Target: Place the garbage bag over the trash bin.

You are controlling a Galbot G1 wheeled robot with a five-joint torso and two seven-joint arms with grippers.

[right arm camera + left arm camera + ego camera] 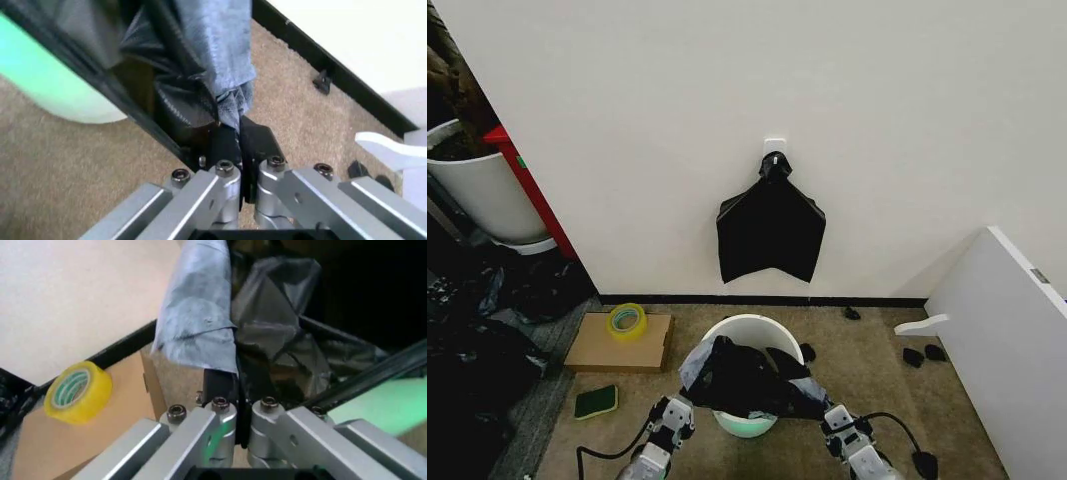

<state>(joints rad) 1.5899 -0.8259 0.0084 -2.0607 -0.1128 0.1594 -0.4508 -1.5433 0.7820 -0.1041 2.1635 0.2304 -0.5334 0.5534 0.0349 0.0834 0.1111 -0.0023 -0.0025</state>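
Observation:
The garbage bag [745, 380] is glossy black plastic, stretched between my two grippers across the near side of the trash bin [749, 332], a small round white bucket with a pale green base. My left gripper [685, 398] is shut on the bag's left edge, and the left wrist view shows the garbage bag [267, 335] pinched in that left gripper [239, 382]. At the bag's right edge my right gripper [819, 400] is shut too; the right wrist view shows the garbage bag [200, 65] rising from the right gripper [233, 134] beside the trash bin [47, 85].
A flat fan-shaped black bundle [770, 228] hangs on the wall behind the bin. A cardboard sheet [622, 345] with a yellow tape roll [627, 320] and a green sponge [596, 401] lie left. A tall white tub [482, 190] stands far left, a white panel [1007, 340] right.

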